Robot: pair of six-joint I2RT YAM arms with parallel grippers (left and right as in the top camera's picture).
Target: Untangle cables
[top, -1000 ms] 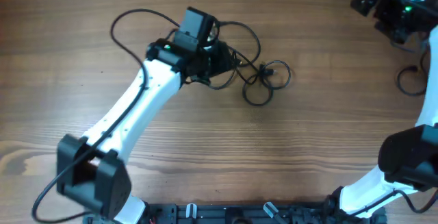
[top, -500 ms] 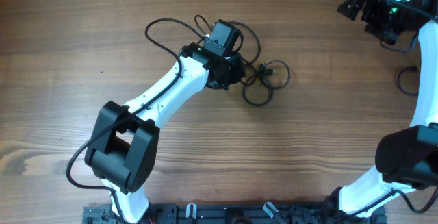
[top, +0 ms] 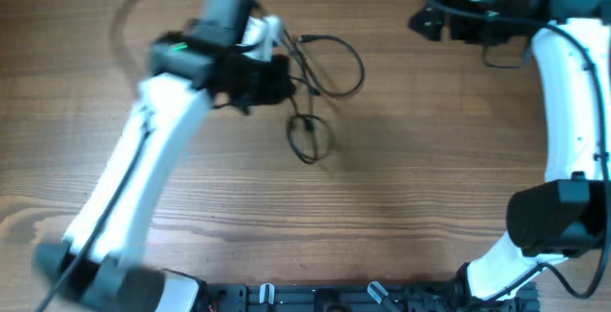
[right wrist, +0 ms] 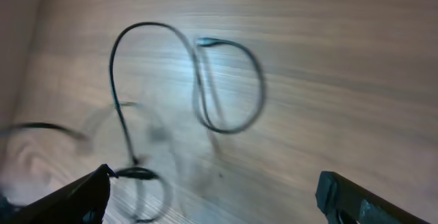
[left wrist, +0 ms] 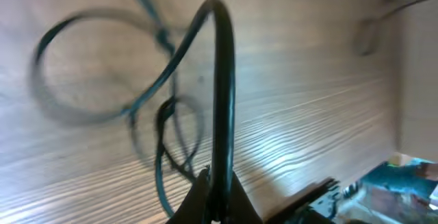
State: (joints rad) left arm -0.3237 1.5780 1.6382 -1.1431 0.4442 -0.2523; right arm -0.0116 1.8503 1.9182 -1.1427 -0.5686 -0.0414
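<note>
The cables are thin black cords lying in loose loops on the wooden table, with a small coil hanging below the main loop. My left gripper sits at their left end, blurred by motion. In the left wrist view it is shut on one black cable that runs straight up from the jaws, with more loops beyond. My right gripper hovers to the right of the cables, apart from them. In the right wrist view it is open wide above cable loops.
The white left arm slants across the left half of the table. The right arm runs down the right edge to its base. A black rail lines the table's front edge.
My left gripper has shut on a cable and swung left, dragging the loops and small coil left. My right gripper has moved left from the far right corner towards the cables.
</note>
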